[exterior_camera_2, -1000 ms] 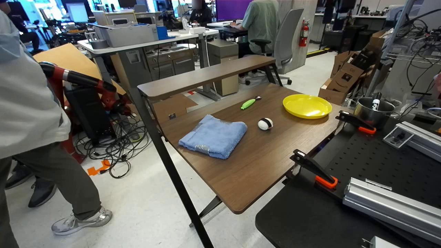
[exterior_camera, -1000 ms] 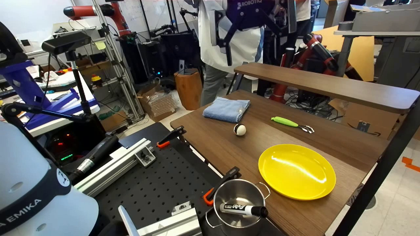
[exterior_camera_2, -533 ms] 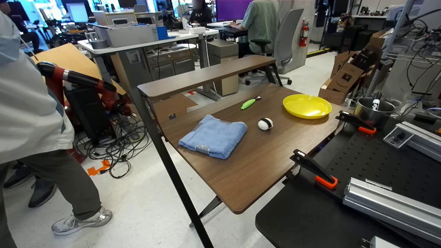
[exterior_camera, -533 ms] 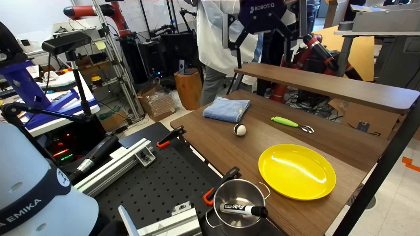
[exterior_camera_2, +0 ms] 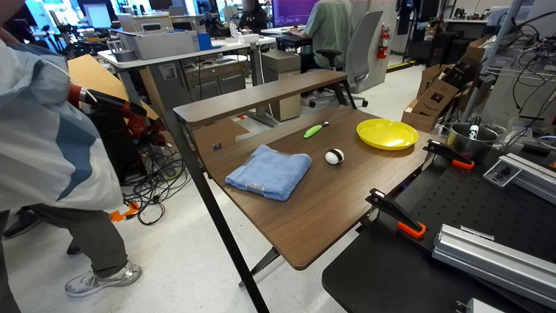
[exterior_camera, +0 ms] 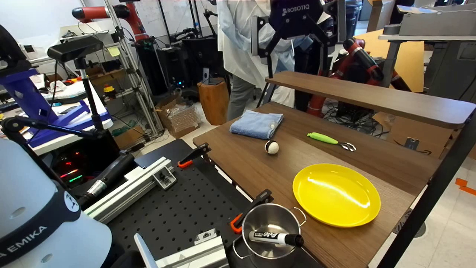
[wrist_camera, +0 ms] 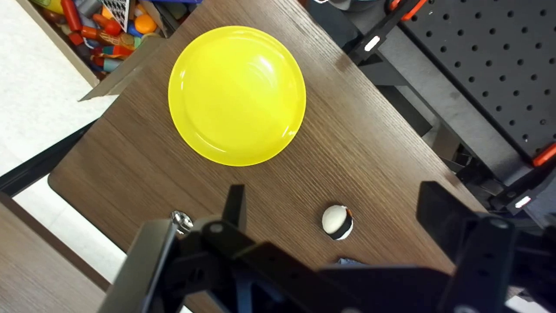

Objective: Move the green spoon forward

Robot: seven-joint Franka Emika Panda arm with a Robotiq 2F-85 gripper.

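Note:
The green spoon (exterior_camera: 322,138) lies on the brown table, its metal end pointing toward the plate side. It also shows in an exterior view (exterior_camera_2: 313,131). In the wrist view only its metal end (wrist_camera: 181,221) shows, beside a finger; the gripper hides the green handle. My gripper (exterior_camera: 297,70) is open and empty, high above the table. In the wrist view the gripper (wrist_camera: 332,189) has its fingers wide apart, with the white ball (wrist_camera: 336,222) on the table far below between them. The gripper is in view in an exterior view.
A yellow plate (exterior_camera: 336,195) and a folded blue towel (exterior_camera: 256,124) lie on the table (exterior_camera: 230,149). A raised wooden shelf (exterior_camera: 364,95) runs along the far edge. A metal pot (exterior_camera: 260,214) with a marker stands near the clamps. A person (exterior_camera_2: 52,139) stands beside the table.
In an exterior view my gripper has moved right and slightly down, then stays almost still over the last half second. The person has shifted closer to the table. The spoon has not moved.

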